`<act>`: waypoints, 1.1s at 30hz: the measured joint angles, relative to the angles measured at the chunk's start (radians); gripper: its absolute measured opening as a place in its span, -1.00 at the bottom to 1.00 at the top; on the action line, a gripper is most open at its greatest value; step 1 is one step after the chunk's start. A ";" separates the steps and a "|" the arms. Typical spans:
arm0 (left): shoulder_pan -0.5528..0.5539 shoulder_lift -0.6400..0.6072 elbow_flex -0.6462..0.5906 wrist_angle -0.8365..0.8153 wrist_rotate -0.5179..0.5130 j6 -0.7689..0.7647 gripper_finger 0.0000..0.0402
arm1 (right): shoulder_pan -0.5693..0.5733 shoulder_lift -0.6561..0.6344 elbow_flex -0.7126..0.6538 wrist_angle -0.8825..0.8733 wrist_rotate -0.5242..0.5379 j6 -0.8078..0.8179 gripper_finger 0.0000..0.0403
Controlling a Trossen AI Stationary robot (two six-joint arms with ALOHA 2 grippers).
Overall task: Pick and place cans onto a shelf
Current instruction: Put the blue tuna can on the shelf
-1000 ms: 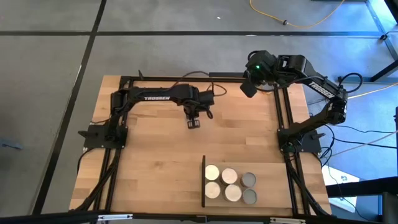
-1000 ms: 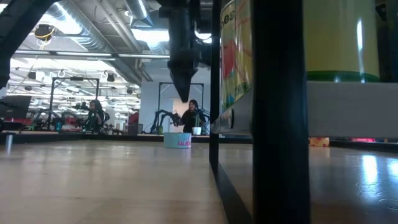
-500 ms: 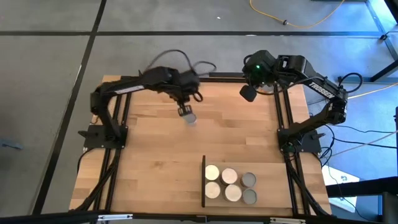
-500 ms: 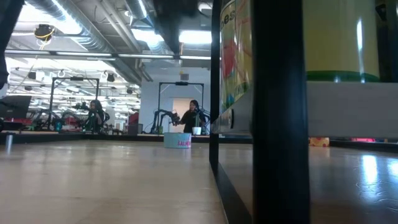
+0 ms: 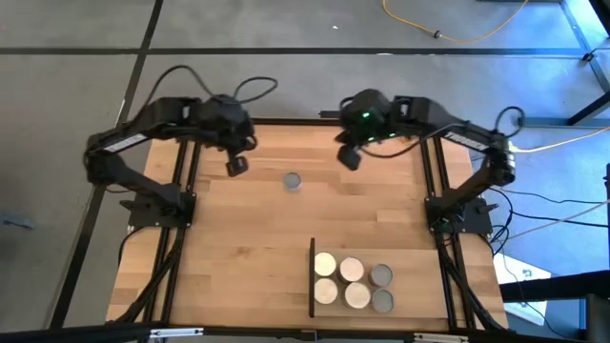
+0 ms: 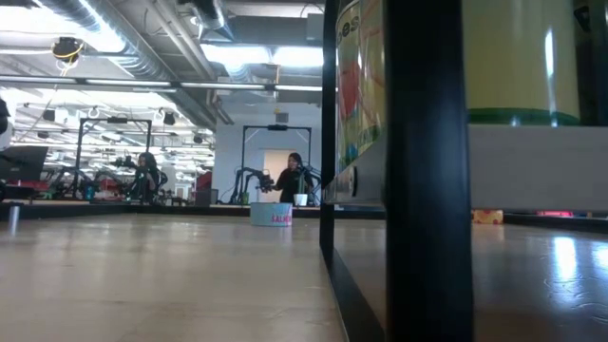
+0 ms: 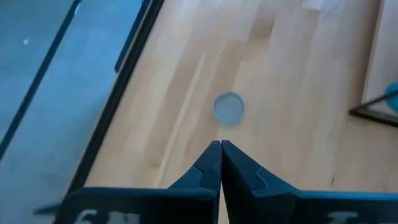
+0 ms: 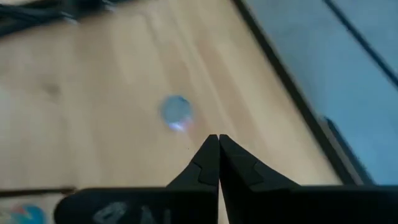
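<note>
Cans (image 5: 354, 283), six in all, are seen grouped on the shelf (image 5: 400, 307) at the near right of the tabletop (image 5: 229, 257): four with pale tops, two with grey tops on the right. One more grey-topped can (image 5: 293, 180) is left standing alone on the far middle of the tabletop. The left claw (image 5: 235, 165) is held left of that can, fingers pressed together and empty. The right claw (image 5: 349, 158) is held right of it, likewise closed on nothing.
</note>
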 joint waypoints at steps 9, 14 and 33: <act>-0.060 -0.271 -0.310 0.046 0.002 -0.151 -1.00 | 0.092 0.177 0.041 0.098 -0.083 -0.090 -0.94; -0.090 -0.374 -0.436 0.087 0.001 -0.234 -1.00 | 0.119 0.257 0.041 0.104 -0.082 -0.163 -0.94; -0.153 -0.433 -0.514 0.108 -0.006 -0.311 -1.00 | 0.124 0.454 0.042 0.198 -0.106 -0.450 -0.57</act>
